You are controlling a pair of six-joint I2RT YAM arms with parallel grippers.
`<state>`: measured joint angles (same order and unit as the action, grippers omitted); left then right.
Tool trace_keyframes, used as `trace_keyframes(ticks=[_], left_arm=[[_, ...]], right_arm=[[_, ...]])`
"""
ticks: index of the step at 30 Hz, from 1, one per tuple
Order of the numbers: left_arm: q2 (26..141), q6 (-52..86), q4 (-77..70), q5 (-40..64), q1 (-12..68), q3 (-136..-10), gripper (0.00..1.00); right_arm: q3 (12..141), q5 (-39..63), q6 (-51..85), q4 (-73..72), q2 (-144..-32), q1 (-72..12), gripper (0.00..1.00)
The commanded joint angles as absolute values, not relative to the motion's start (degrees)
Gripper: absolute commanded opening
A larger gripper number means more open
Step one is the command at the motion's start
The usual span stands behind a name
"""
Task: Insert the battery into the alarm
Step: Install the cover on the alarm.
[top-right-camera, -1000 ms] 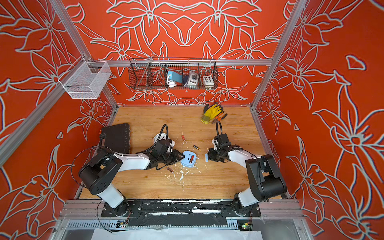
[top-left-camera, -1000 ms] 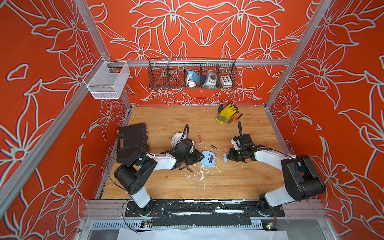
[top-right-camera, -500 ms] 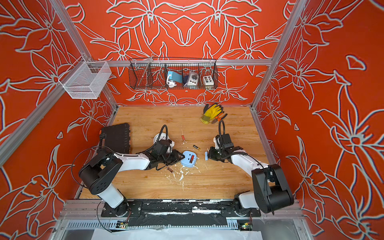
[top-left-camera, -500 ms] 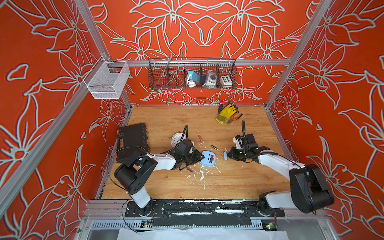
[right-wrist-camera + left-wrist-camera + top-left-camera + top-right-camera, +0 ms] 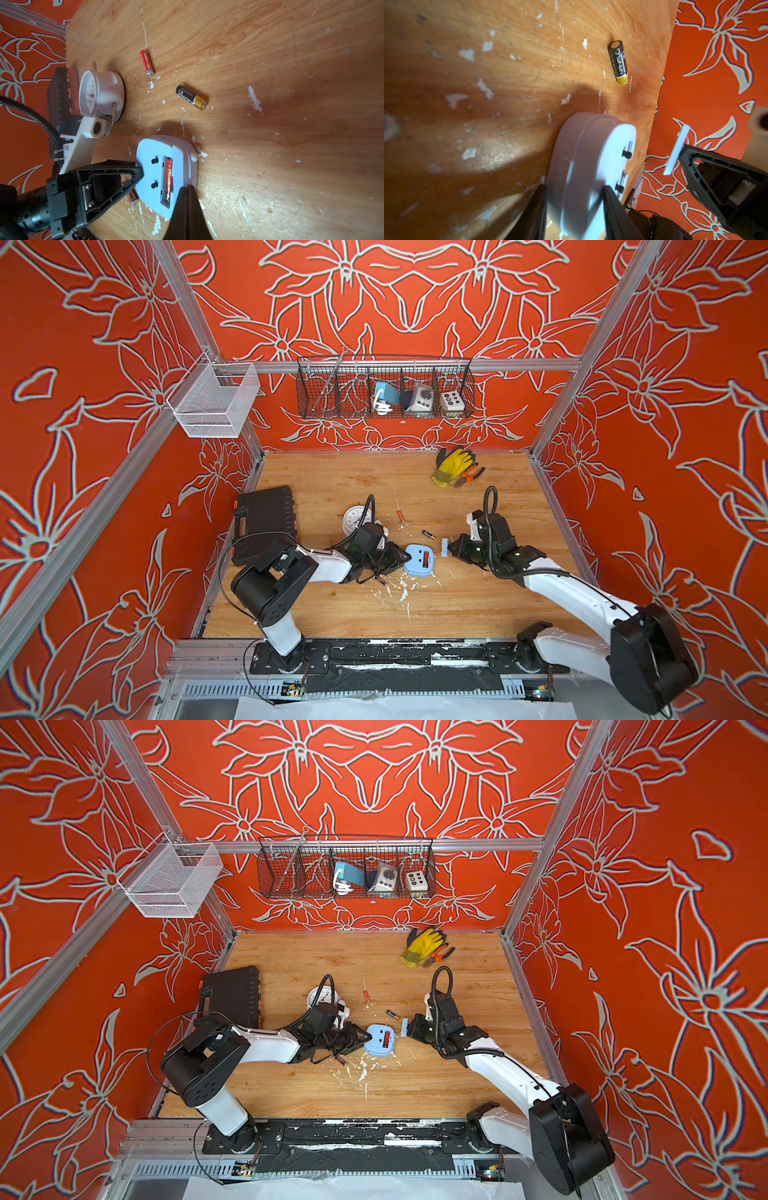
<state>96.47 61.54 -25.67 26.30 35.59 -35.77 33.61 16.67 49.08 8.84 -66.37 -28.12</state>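
Left claw (image 5: 406, 559) has its jaws partly apart and pinches the blue alarm (image 5: 415, 567) at the rim, one finger on the back and one on the side that faces the bench (image 5: 457, 605). The alarm lies back-up near the middle of the bench. The right claw (image 5: 452, 549) is closed tight on a thin blue cover (image 5: 445, 547) and holds it just beside the alarm, not touching it. A red battery (image 5: 169, 180) sits in the uncovered compartment, so I judge the insertion mostly done and the cover the remaining part. The battery is light, stiff and smooth, so it can roll or slip; the middle of its body is the best place to grip. The alarm is a light plastic shell that can slide when pushed, so the hold at the rim matters. The right wrist view best shows the inside of the compartment, and also a black and gold battery (image 5: 191, 97), a loose red battery (image 5: 147, 63) and a white clock (image 5: 99, 93). The left wrist view hides the compartment but shows the cover edge-on at the right fingertips. In both top views these details are small.
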Motion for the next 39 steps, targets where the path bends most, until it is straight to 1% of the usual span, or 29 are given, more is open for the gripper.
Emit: trace_keyframes(ticks=[1,16,39], left_arm=[[97.5,61.8,-26.0,27.3,35.9,-35.1,0.38],[98.5,61.3,-26.7,27.9,35.9,-34.3,0.38],[99.2,60.3,-26.1,28.4,35.9,-34.5,0.38]], right_arm=[[35.0,13.3,52.6,8.4,-67.6,-30.4,0.0],[38.3,12.9,54.9,7.1,-75.2,-36.0,0.0],[38.1,12.7,55.7,6.1,-78.2,-37.4,0.0]])
